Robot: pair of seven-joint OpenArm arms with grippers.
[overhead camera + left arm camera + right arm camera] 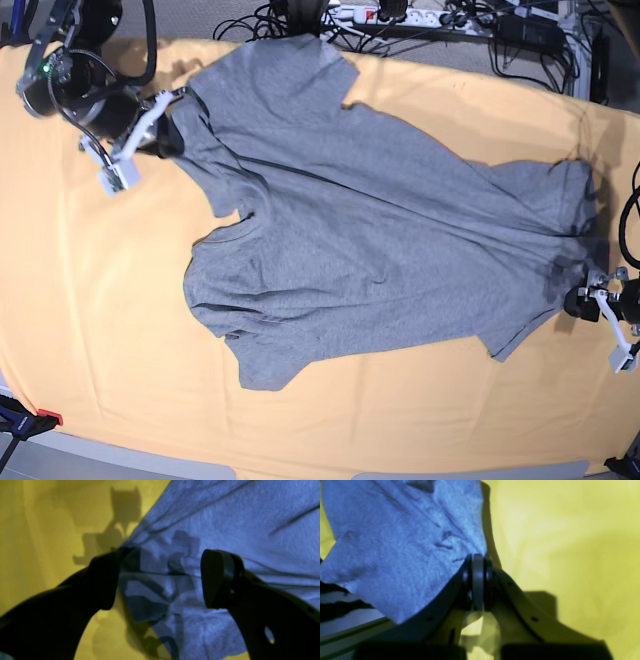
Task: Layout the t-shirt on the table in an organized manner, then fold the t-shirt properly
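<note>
The grey t-shirt [370, 240] lies spread across the pale orange table [100, 330], wrinkled, with one sleeve pointing to the far edge. My right gripper [170, 140] is at the shirt's far-left edge. In the right wrist view that gripper [478, 563] is shut, with the t-shirt [402, 545] pinched between the fingertips. My left gripper [586, 297] is at the shirt's right-hand corner. The left wrist view shows this gripper [162, 580] open, its two fingers straddling the t-shirt [225, 525] edge, where dark shadows fall on the fabric.
Cables and a power strip [400, 15] run along the table's far edge. A red and black clamp [30, 420] sits at the front-left corner. Bare cloth-covered table [37, 530] stretches left and in front of the shirt.
</note>
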